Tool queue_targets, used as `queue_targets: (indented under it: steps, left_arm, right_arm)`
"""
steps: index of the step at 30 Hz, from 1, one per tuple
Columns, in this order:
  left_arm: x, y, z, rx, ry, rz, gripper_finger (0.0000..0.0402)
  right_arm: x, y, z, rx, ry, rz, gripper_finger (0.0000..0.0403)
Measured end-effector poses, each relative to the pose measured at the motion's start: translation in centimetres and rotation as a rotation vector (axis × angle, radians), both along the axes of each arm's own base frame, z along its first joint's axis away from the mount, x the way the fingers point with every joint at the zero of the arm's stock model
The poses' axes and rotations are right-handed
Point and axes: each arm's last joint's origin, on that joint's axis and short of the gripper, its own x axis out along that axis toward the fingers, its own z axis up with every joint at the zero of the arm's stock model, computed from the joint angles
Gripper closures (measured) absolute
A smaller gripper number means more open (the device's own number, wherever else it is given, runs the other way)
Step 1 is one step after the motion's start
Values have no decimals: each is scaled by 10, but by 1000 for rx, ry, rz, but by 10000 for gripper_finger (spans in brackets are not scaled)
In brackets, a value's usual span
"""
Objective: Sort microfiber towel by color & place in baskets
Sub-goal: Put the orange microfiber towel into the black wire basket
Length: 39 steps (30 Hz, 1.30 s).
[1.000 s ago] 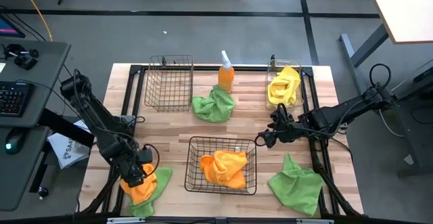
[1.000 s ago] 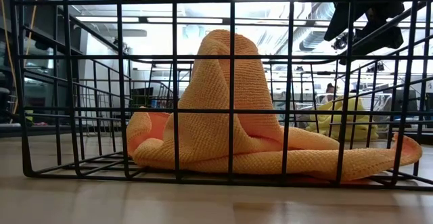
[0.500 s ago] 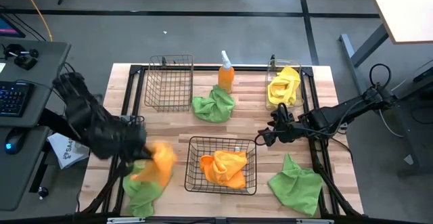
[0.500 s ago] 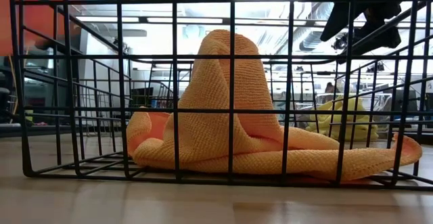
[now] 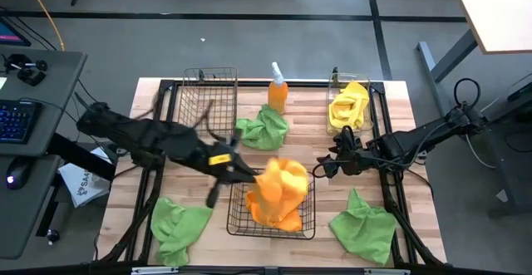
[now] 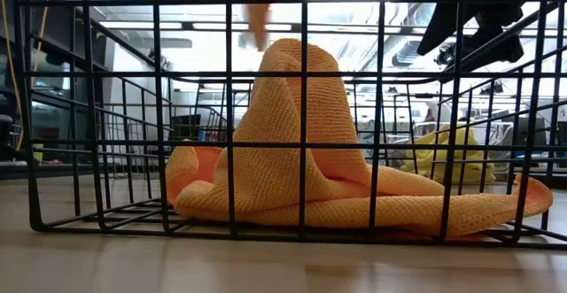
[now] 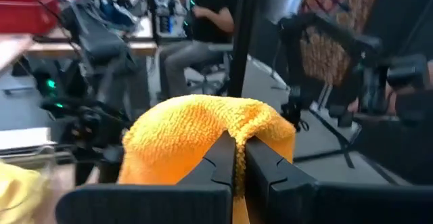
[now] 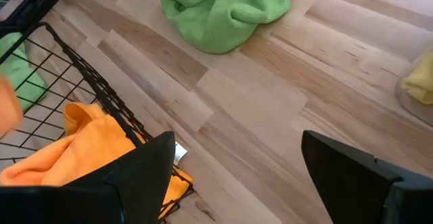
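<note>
Orange towel (image 5: 281,178) now hangs over the wide wire basket (image 5: 241,225), pinched in our left gripper (image 7: 238,158); a second ago it lay at the table's front left on the green towel (image 5: 178,225). Another orange towel (image 6: 301,160) lies inside. Our right gripper (image 5: 326,169) waits with fingers spread wide beside the basket. No writing is readable.

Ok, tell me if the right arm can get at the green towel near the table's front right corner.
Probably yes. The right claw hangs open and empty beside the green towel, which lies uncovered on bare wood with nothing between them.
</note>
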Motion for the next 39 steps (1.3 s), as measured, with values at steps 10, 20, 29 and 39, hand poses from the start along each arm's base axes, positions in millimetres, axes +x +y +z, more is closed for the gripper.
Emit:
queue_targets:
  steps: [10, 20, 29, 39]
  left_arm:
    - [50, -16, -79, 124, 351, -14, 401]
    - [53, -28, -177, -102, 488, 44, 401]
    - [46, -18, -206, -249, 555, 69, 396]
    - [43, -2, -181, -154, 704, -77, 272]
  right_arm:
    - [-2, -1, -1, -8, 21, 1, 84]
    - [-2, 0, -1, -13, 29, 24, 84]
    - [2, 1, 1, 8, -6, 33, 84]
    - [4, 2, 3, 5, -35, 52, 84]
